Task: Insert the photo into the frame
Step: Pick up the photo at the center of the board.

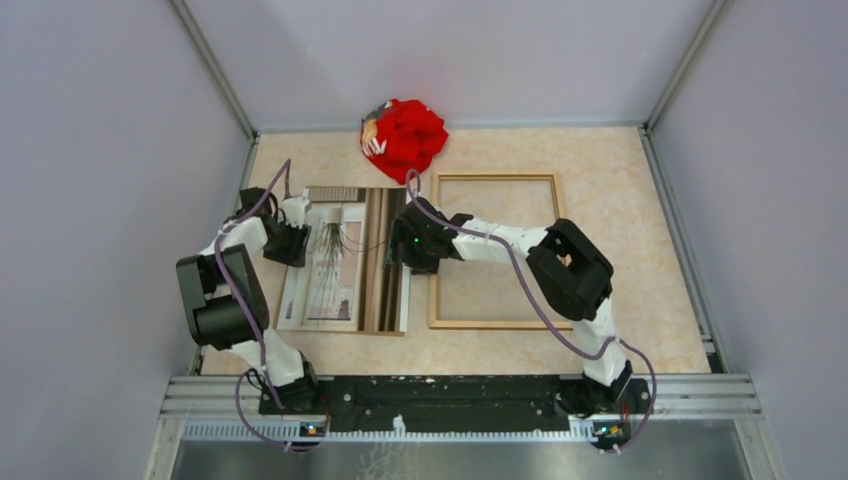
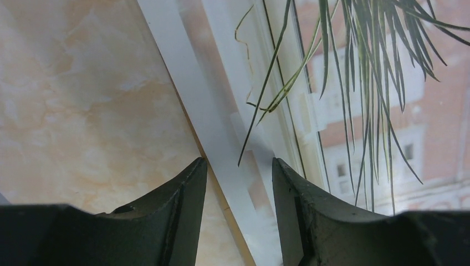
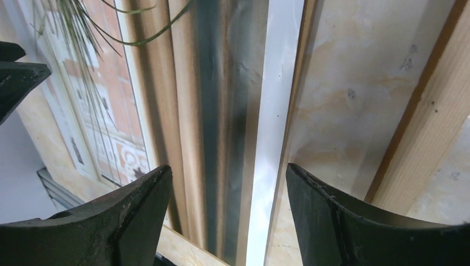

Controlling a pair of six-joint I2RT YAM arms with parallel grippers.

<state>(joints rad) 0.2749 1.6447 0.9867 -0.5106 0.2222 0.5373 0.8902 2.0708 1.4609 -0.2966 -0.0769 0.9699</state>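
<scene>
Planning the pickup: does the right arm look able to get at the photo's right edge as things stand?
Probably yes. The right gripper hangs over that edge of the photo, jaws open astride its white border, nothing lying on it; the frame sits apart to the right.

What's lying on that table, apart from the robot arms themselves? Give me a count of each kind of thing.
Photo: 1
Wooden frame: 1
Brown board under the photo, only its edges showing: 1
Crumpled red bundle: 1
Total: 4
</scene>
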